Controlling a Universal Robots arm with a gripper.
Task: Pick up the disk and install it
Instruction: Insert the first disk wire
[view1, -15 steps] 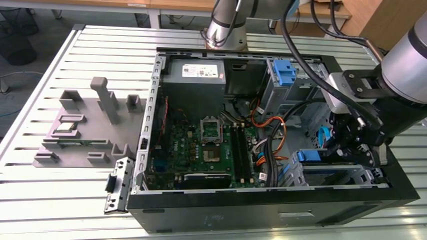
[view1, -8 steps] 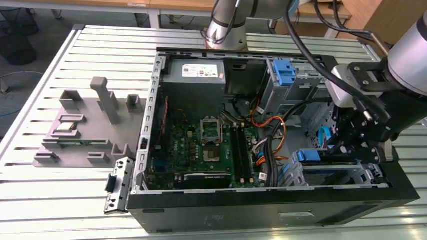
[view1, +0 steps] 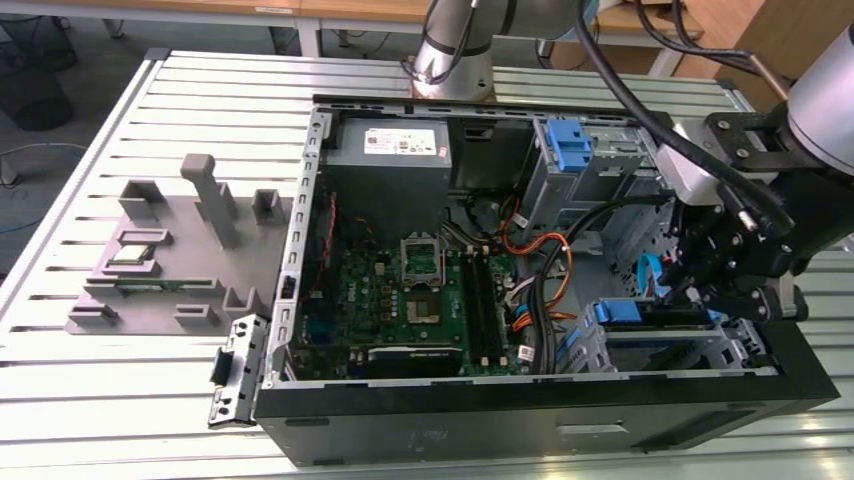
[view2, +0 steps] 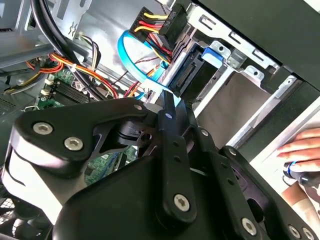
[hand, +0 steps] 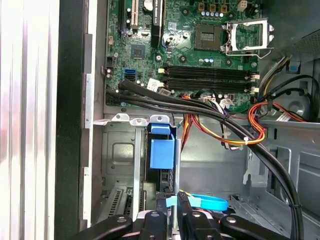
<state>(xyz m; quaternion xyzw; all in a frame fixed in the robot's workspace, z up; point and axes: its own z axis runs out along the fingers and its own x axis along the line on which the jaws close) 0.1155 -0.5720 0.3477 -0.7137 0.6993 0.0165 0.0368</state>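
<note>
No text, number or sign can be read, except "DELL" on the motherboard in the exterior view.

- Power-supply box (view1: 387, 140), exterior view: white sticker (view1: 403, 141) with a small red and a small blue mark; the print is too small to make out.
- Motherboard (hand: 185, 45), first wrist view: white silkscreen marks and small white labels on the cables beside the memory slots (hand: 207, 77); none can be made out.
- Tower case front panel (view1: 534, 425), exterior view: a faint emblem, not decipherable.
</note>
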